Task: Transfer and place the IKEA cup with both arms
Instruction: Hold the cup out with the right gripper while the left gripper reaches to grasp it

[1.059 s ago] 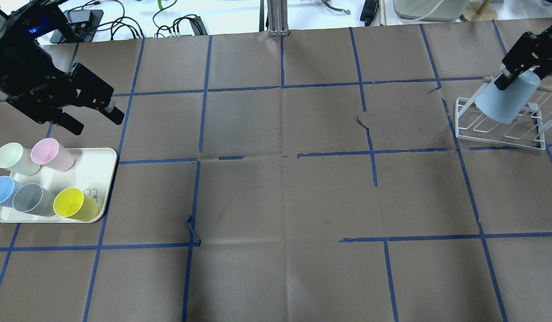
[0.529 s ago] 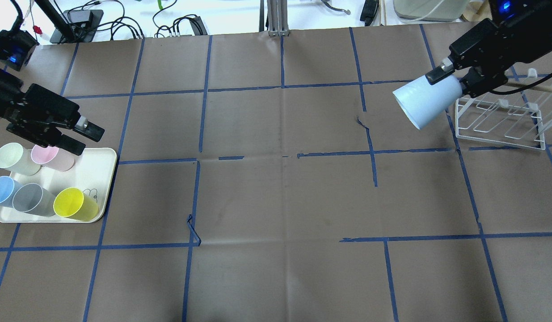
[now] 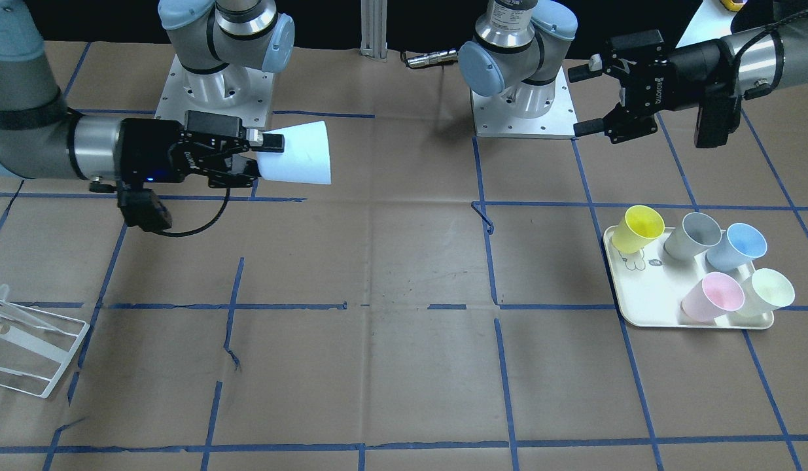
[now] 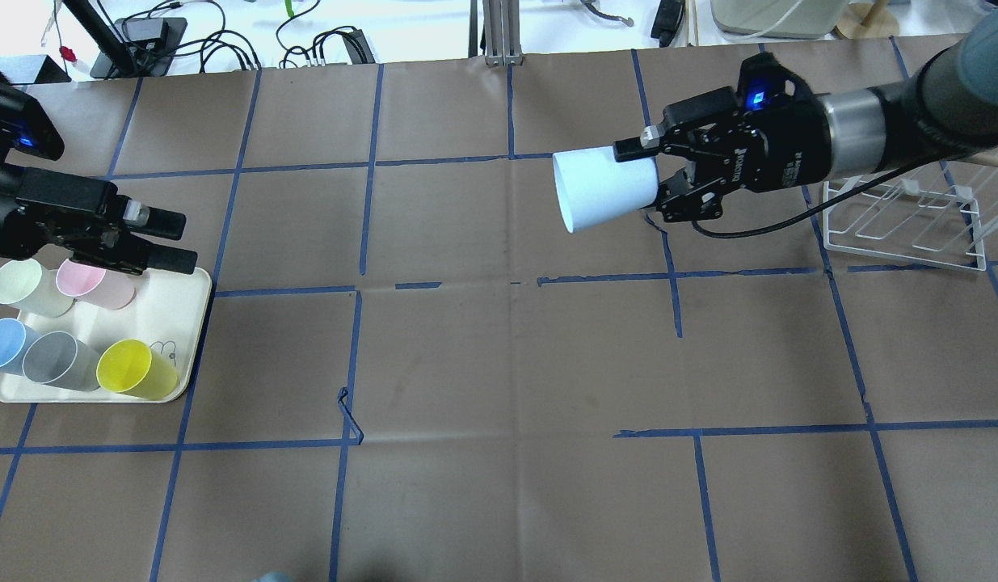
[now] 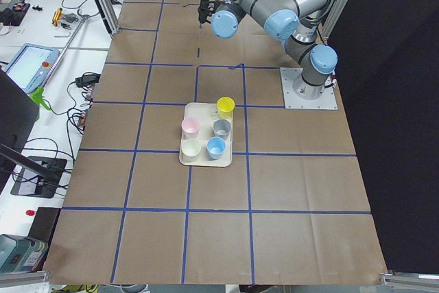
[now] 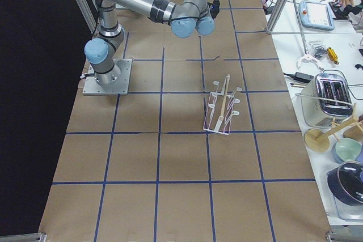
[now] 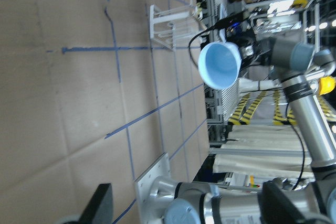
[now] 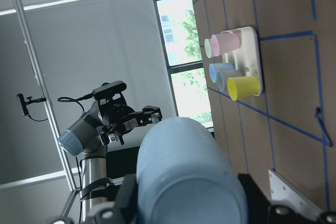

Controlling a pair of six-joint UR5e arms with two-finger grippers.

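My right gripper (image 4: 642, 179) is shut on the base end of the pale blue IKEA cup (image 4: 604, 192). It holds the cup on its side above the table's back middle, mouth toward the left arm. The front-facing view shows the same grip (image 3: 265, 156) on the cup (image 3: 299, 154). The cup shows at the bottom middle of the right wrist view (image 8: 189, 177). My left gripper (image 4: 174, 238) is open and empty, above the back edge of the tray, pointing toward the cup; it also shows in the front-facing view (image 3: 580, 98). The left wrist view shows the cup's open mouth (image 7: 220, 65) far ahead.
A cream tray (image 4: 179, 311) at the left holds several cups: pink (image 4: 94, 283), pale green (image 4: 26, 287), sky blue (image 4: 2, 343), grey (image 4: 58, 361), yellow (image 4: 135, 369). A white wire rack (image 4: 903, 222) stands at the back right.
My right gripper has carried the cup away from the rack and leftward toward the table's middle, turning it on its side. My left gripper has shifted slightly and levelled out over the tray's back edge.
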